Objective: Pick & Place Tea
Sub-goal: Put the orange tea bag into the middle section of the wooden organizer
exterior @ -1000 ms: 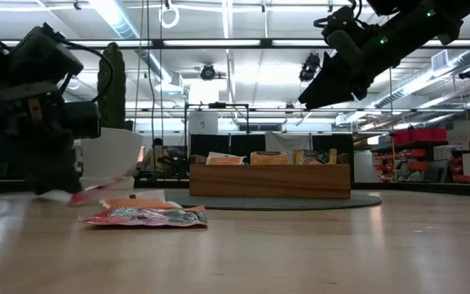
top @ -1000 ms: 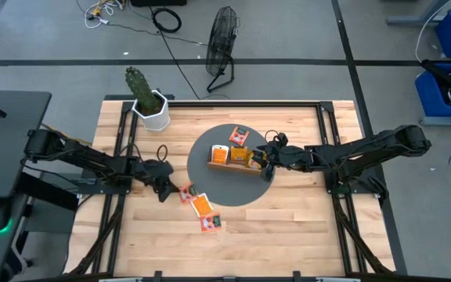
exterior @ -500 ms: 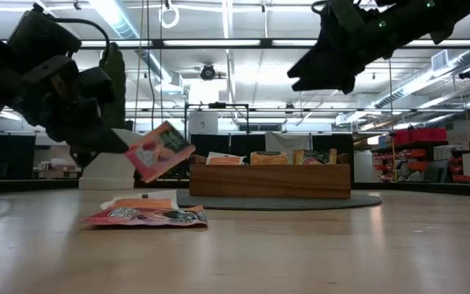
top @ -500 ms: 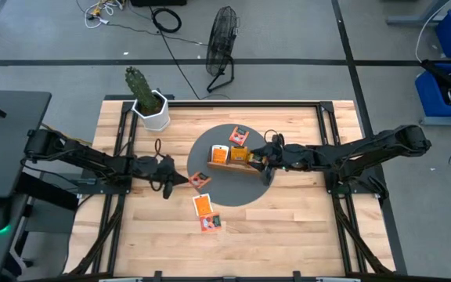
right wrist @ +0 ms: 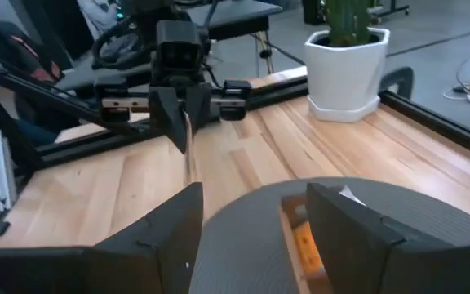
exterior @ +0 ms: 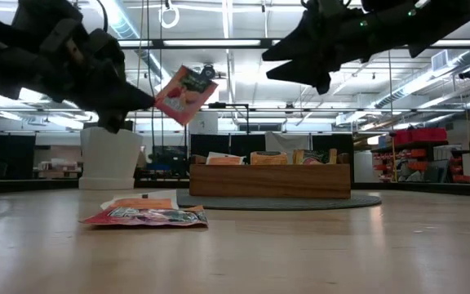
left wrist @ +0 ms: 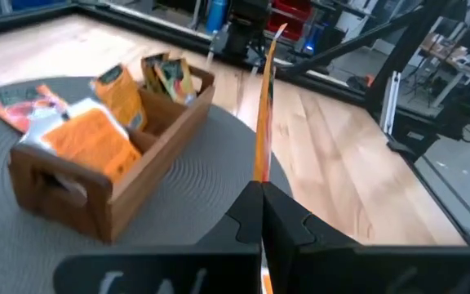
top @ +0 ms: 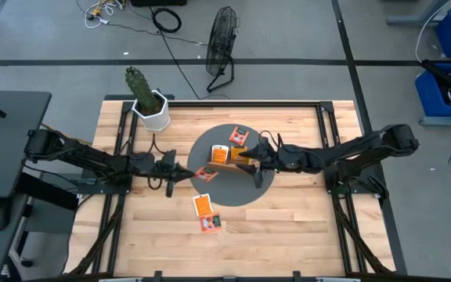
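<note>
My left gripper (top: 186, 172) is shut on an orange tea sachet (exterior: 186, 93), held in the air over the left rim of the round grey mat (top: 233, 194). The brown wooden tray (top: 227, 159) stands on the mat with several sachets upright in it. My right gripper (top: 249, 163) hovers open above the tray's right part, pointing toward the left arm, with nothing between its fingers (right wrist: 170, 233). Two more sachets (top: 202, 205) (top: 211, 224) lie flat on the table, near of the mat. One other lies on the mat beyond the tray. My left gripper pinches the sachet's lower end (left wrist: 259, 175) between its two fingers. The fingers come almost level from the table's left. The sachet is lifted clear, stands on edge and sticks out past the fingertips, slanting upward toward the tray.
A white pot with a cactus (top: 150, 106) stands at the table's far left corner. Black rails (top: 124, 157) run along both sides of the wooden table. A fan (top: 221, 43) and cables lie on the floor beyond the far edge.
My left gripper has risen from the table and gone toward the tray, tipping up to near level and rolling. The sachet it took from the table is now lifted clear and standing on edge. My right gripper has moved left over the tray and tipped up, staying open.
</note>
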